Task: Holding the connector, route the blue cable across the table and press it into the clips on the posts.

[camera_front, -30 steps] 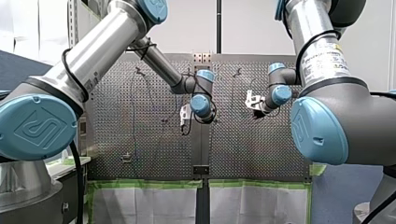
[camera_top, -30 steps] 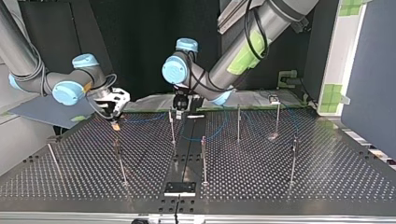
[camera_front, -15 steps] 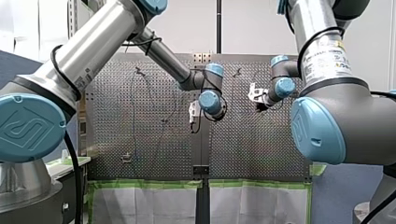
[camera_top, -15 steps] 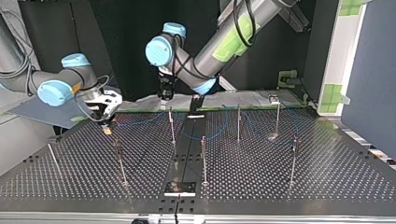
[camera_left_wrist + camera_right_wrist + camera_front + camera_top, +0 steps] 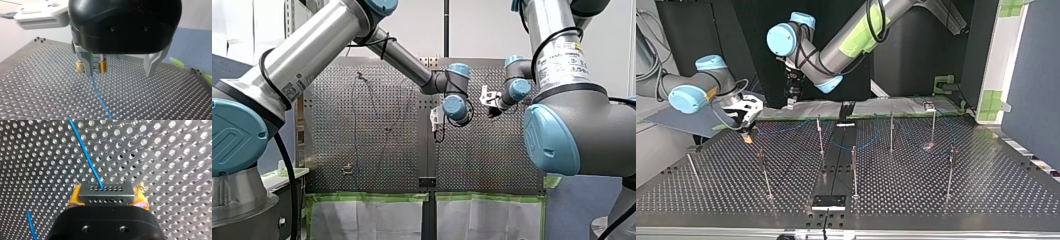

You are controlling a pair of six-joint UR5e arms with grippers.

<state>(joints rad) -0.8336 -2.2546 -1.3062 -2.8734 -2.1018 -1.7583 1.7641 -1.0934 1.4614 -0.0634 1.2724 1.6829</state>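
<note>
Changed: my left tool point(image 5: 120, 68) has swung away from the middle posts point(image 5: 820, 135) toward my right tool point(image 5: 107, 198). It looks set to guide the cable next.
Left tool: metal fingers spread wide, holding nothing.
Right tool: yellow pads clamped on the connector point(image 5: 105, 188).
Cable: the thin blue cable point(image 5: 85, 155) leaves the connector ahead of the right tool and lies slack on the desk point(image 5: 175, 170), passing under the left tool.

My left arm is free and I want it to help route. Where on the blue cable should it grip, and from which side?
Grip the straight stretch of blue cable just past the connector, from above, with the open left gripper astride it. That run looks straight and unobstructed over the table; the connector itself is clamped by the right gripper.
</note>
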